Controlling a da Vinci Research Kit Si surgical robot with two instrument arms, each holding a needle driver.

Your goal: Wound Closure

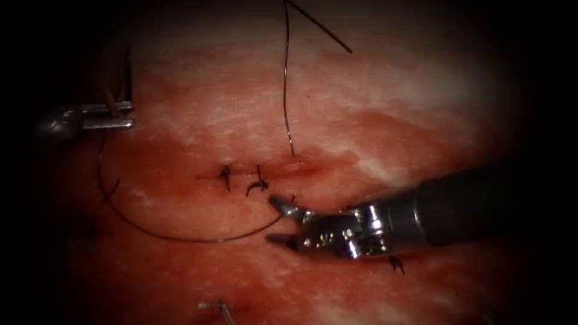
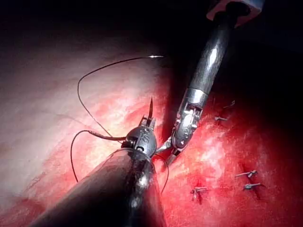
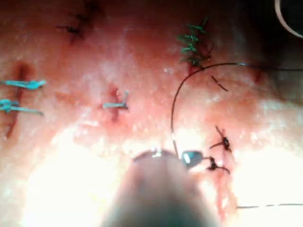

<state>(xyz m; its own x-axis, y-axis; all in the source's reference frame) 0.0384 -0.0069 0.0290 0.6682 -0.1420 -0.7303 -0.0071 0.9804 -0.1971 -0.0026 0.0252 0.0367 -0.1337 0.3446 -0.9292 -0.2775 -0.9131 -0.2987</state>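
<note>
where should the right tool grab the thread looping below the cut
Grip the thread at its loop's right end, from the right: it lies flat, curving up to the right tool's open, empty jaws. The left tool holds the needle off the tissue.

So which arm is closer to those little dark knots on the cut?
Right. The right tool, jaws open, sits just below and right of the knots. The left tool, holding thread, is far off to the left.
</note>
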